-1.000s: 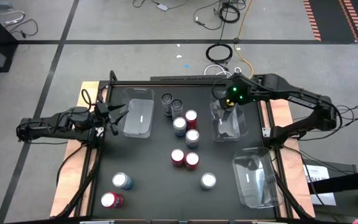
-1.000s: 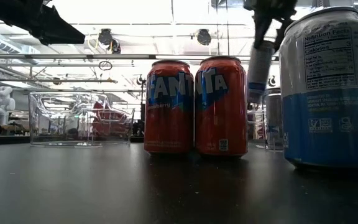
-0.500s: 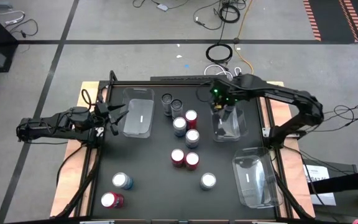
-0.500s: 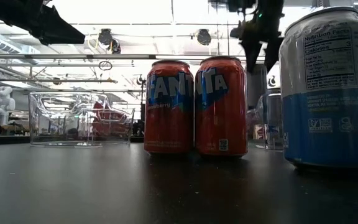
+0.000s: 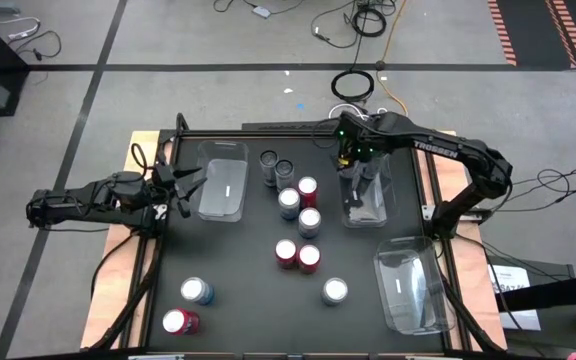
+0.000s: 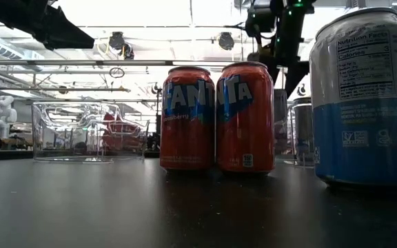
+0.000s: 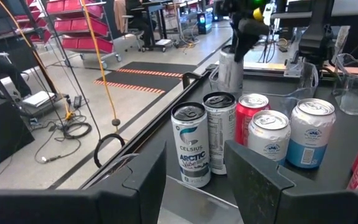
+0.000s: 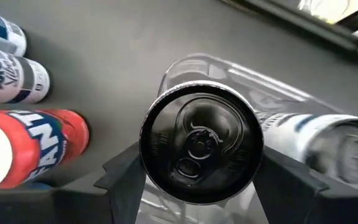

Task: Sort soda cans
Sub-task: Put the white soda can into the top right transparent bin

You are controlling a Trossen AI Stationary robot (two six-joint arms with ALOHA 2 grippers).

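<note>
— So our right gripper (image 8: 199, 180) has its fingers spread either side of a dark can (image 8: 199, 144), being lowered into the clear tray (image 5: 368, 195) right of centre, clamping it

— Agreed; greys collect there. Our left gripper (image 5: 183, 188), fingers parted and empty, waits mid-left beside another tray (image 5: 222, 186)

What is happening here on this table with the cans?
The robot is sorting soda cans into clear trays. The right gripper is over the tray just right of centre, its fingers on either side of a dark-topped can being lowered into that tray; another can lies there. The left gripper waits, open, beside the left tray. Most cans are loose mid-table.
</note>
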